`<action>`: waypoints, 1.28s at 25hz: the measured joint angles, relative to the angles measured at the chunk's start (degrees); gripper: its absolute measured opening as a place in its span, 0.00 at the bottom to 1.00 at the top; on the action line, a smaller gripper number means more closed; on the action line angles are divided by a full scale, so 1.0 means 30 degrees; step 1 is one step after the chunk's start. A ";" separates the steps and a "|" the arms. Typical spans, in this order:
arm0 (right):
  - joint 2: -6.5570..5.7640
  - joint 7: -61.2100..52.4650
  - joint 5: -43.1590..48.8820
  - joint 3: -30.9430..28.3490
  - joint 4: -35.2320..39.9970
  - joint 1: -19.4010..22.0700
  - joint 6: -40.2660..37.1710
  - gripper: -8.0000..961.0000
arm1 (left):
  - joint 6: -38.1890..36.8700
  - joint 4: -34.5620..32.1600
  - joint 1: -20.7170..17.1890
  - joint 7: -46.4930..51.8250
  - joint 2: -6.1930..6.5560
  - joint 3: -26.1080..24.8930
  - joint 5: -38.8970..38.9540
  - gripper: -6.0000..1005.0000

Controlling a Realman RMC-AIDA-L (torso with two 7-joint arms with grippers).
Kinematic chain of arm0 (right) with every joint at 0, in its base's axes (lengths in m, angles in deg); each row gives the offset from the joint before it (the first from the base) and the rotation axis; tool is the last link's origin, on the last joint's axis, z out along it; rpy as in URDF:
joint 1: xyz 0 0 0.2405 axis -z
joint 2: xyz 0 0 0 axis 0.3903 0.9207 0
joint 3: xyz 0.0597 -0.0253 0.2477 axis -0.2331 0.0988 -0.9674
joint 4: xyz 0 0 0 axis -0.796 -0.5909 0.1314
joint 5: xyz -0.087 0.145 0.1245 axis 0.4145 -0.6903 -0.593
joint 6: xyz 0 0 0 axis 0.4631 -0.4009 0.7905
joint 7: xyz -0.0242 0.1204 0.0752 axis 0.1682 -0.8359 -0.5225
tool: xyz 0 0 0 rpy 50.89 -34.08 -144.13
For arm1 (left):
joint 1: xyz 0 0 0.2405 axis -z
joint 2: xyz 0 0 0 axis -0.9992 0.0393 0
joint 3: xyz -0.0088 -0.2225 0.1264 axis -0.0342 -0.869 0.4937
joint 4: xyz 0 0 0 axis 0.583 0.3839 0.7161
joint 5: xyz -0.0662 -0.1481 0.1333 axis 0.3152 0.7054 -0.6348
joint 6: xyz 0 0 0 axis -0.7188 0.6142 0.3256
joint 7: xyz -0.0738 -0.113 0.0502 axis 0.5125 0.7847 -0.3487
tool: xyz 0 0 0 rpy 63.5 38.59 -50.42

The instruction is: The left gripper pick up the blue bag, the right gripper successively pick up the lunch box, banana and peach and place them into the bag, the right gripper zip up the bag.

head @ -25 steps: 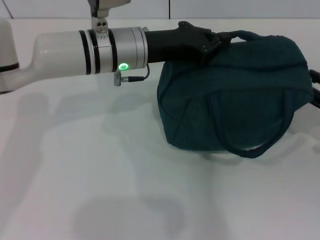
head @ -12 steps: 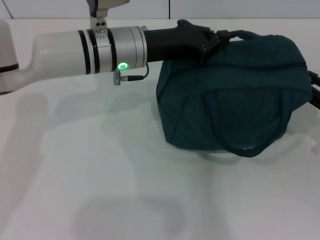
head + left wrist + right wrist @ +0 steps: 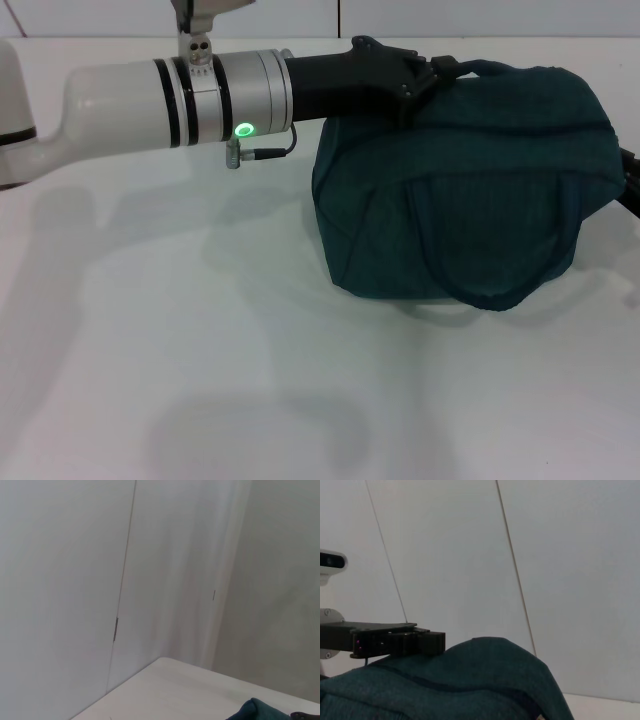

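The right pincer (image 3: 632, 185) is cut off behind the blue bag (image 3: 470, 190), its state perhaps unreadable.

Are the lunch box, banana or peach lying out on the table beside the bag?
No: the head view shows only the dark teal fabric bag on the white table.

Dark teal-blue bag (image 3: 470, 190) sits bulging on the table, seemingly zipped.

— Was there any writing, label, brand or number to read anywhere?
— None. The blue bag (image 3: 470, 190) carried no print that showed, and the left arm's casing (image 3: 170, 100) bore only a lit green ring (image 3: 244, 130), no letters or digits.
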 joint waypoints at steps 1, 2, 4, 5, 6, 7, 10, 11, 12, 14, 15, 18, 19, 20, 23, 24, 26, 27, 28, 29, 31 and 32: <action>-0.0001 0.0000 0.0005 0.0001 -0.0001 0.0000 -0.0023 0.26 | 0.0000 0.0000 0.0000 -0.0001 0.0000 0.0000 -0.0001 0.01; -0.0001 0.0000 0.0011 0.0001 0.0000 0.0002 -0.0034 0.22 | 0.0001 0.0000 -0.0001 -0.0001 0.0000 0.0002 -0.0001 0.01; 0.0008 0.0001 0.0049 0.0001 -0.0001 0.0011 -0.0028 0.23 | 0.0000 0.0000 0.0000 -0.0051 0.0000 0.0000 -0.0001 0.01; 0.0024 -0.0001 0.0086 -0.0002 0.0001 0.0012 -0.0006 0.23 | 0.0001 0.0000 0.0000 -0.0111 0.0000 0.0000 -0.0001 0.01; 0.0058 0.0000 0.0150 -0.0014 0.0000 0.0015 0.0040 0.23 | 0.0000 -0.0001 0.0002 -0.0177 0.0000 0.0001 -0.0001 0.00; 0.0084 0.0000 0.0199 -0.0039 0.0000 0.0016 0.0081 0.23 | 0.0000 -0.0001 0.0003 -0.0210 -0.0001 0.0000 -0.0001 0.00; 0.0132 -0.0001 0.0255 -0.0090 -0.0001 0.0023 0.0239 0.22 | 0.0000 -0.0001 0.0003 -0.0233 0.0001 -0.0006 -0.0001 0.01; 0.0133 0.0000 0.0255 -0.0102 -0.0001 0.0024 0.0282 0.19 | 0.0000 -0.0001 0.0003 -0.0234 0.0000 -0.0013 -0.0001 0.01; 0.0133 -0.0001 0.0256 -0.0104 -0.0001 0.0026 0.0295 0.17 | -0.0001 -0.0001 0.0004 -0.0235 -0.0001 -0.0021 -0.0001 0.01; 0.0114 -0.0001 0.0256 -0.0109 -0.0001 0.0029 0.0310 0.11 | 0.0000 -0.0003 0.0004 -0.0234 0.0000 -0.0034 -0.0001 0.01; 0.0101 0.0000 0.0254 -0.0119 -0.0002 0.0030 0.0315 0.08 | 0.0000 -0.0003 0.0004 -0.0234 0.0000 -0.0034 -0.0001 0.01; 0.0099 -0.0001 0.0230 -0.0590 -0.0022 0.0076 0.0338 0.06 | -0.0001 -0.0013 0.0004 -0.0235 0.0000 -0.0032 -0.0002 0.01; 0.0131 0.0000 0.0228 -0.0892 -0.0036 0.0138 0.0347 0.05 | -0.0001 -0.0011 0.0004 -0.0235 0.0001 -0.0028 -0.0003 0.01; 0.0166 -0.0001 0.0230 -0.1248 -0.0036 0.0240 0.0347 0.04 | -0.0001 -0.0011 0.0005 -0.0236 -0.0001 -0.0023 -0.0003 0.01; 0.0299 -0.0005 0.0243 -0.2207 -0.0036 0.0580 0.0366 0.03 | -0.0002 -0.0030 0.0005 -0.0236 0.0000 -0.0011 -0.0009 0.01; 0.0317 -0.0033 0.0253 -0.2384 -0.0046 0.0674 0.0391 0.03 | -0.0002 -0.0026 0.0005 -0.0232 -0.0002 -0.0021 -0.0010 0.01; 0.0280 -0.0117 0.0268 -0.2395 -0.0125 0.0753 0.0453 0.03 | -0.0002 -0.0019 0.0005 -0.0196 -0.0013 -0.0040 -0.0010 0.01; 0.0227 -0.0218 0.0287 -0.2372 -0.0170 0.0768 0.0504 0.03 | -0.0002 -0.0020 0.0008 -0.0174 -0.0022 -0.0041 -0.0009 0.01; 0.0199 -0.0374 0.0455 -0.2367 -0.0191 0.0774 0.0630 0.03 | 0.0000 -0.0038 0.0026 -0.0166 -0.0023 -0.0039 -0.0006 0.01; 0.0182 -0.0563 0.0684 -0.2385 -0.0192 0.0767 0.0782 0.03 | 0.0002 -0.0042 0.0040 -0.0166 -0.0026 -0.0033 -0.0004 0.01; 0.0153 -0.1249 0.1408 -0.2443 -0.0146 0.0666 0.1428 0.03 | 0.0015 -0.0056 0.0085 -0.0163 -0.0029 -0.0018 0.0007 0.01; 0.0144 -0.1381 0.1528 -0.2454 -0.0130 0.0634 0.1568 0.03 | 0.0017 -0.0068 0.0113 -0.0163 -0.0029 -0.0011 0.0012 0.01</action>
